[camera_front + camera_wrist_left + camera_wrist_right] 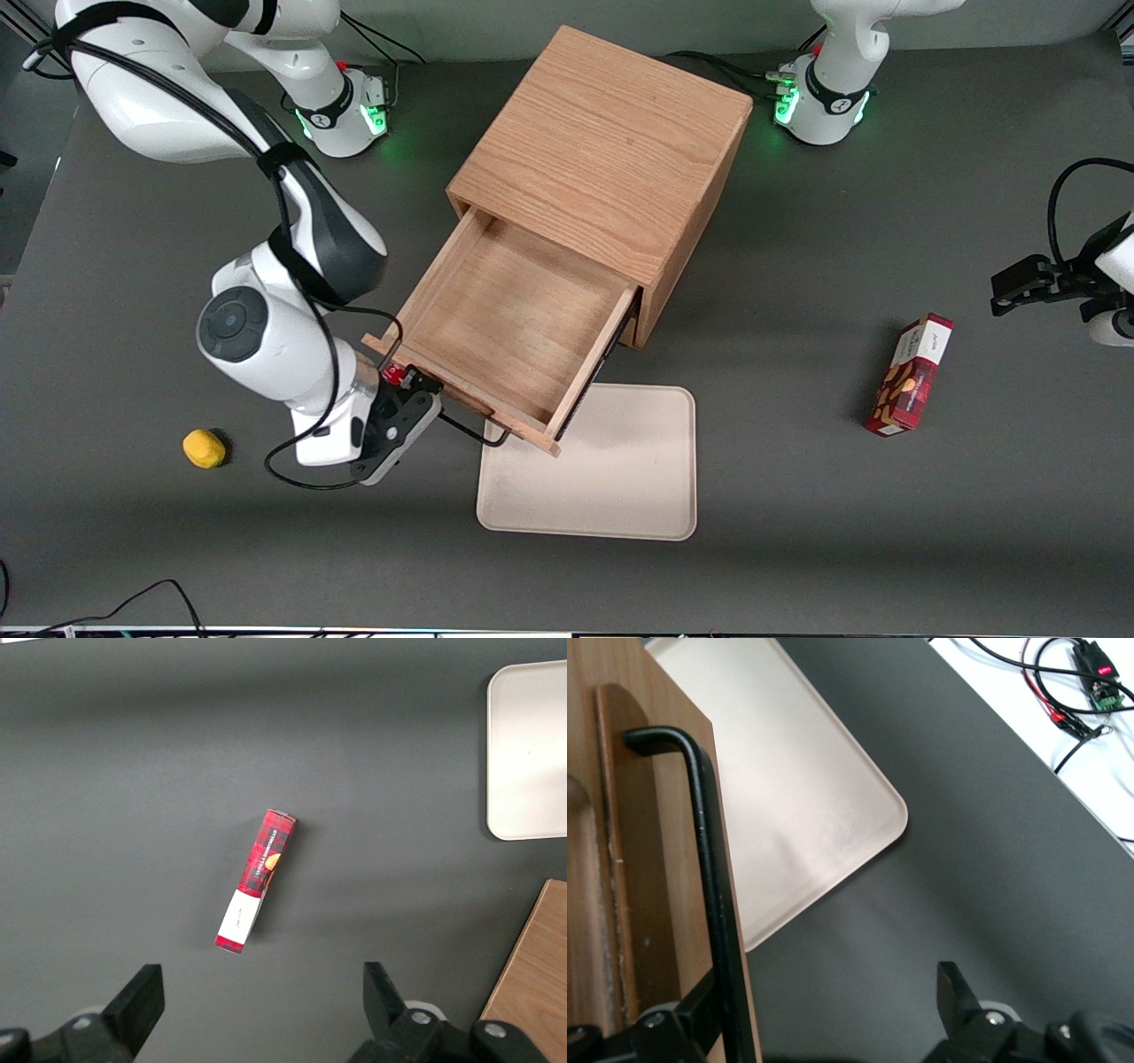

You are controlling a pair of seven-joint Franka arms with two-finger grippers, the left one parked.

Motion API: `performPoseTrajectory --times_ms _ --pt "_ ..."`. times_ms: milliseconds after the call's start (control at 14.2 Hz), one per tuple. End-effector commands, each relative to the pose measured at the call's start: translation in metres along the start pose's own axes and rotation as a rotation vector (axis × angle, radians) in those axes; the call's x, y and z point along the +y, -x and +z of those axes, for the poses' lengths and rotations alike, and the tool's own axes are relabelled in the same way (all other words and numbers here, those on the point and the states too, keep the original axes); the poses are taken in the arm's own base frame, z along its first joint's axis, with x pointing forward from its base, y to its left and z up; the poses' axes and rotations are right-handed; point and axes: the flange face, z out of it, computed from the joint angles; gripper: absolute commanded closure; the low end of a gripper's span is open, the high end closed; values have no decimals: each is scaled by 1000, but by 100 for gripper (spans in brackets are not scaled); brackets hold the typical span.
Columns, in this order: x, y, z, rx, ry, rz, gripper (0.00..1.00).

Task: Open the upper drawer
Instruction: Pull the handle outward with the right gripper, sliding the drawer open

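Small yellow lump [204, 447] on the dark table [797, 443], at nine o'clock from the gripper [415, 418]. Gripper [824, 992] spread wide and gripping nothing, one finger [687, 1023] just beside the black wire handle [709, 859], the bar lying between the two fingers. Upper drawer [514, 319] pulled far out of the oak cabinet [602, 151] toward seven o'clock, with its wooden floor showing. Beige tray [620, 478] at five o'clock from the drawer front. Red box [911, 375] toward the parked arm's end.
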Motion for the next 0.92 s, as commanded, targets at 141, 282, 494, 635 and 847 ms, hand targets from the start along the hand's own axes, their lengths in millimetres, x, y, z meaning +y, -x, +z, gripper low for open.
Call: performPoseTrajectory --times_ms 141,282,494,635,847 --pt "8 -10 -18 54 2 32 0" --pt "10 -13 -25 71 -4 37 0" --pt "3 -16 -32 100 -65 67 0" --pt "0 -17 -36 103 -95 78 0" --pt "-3 -14 -82 104 -80 82 0"
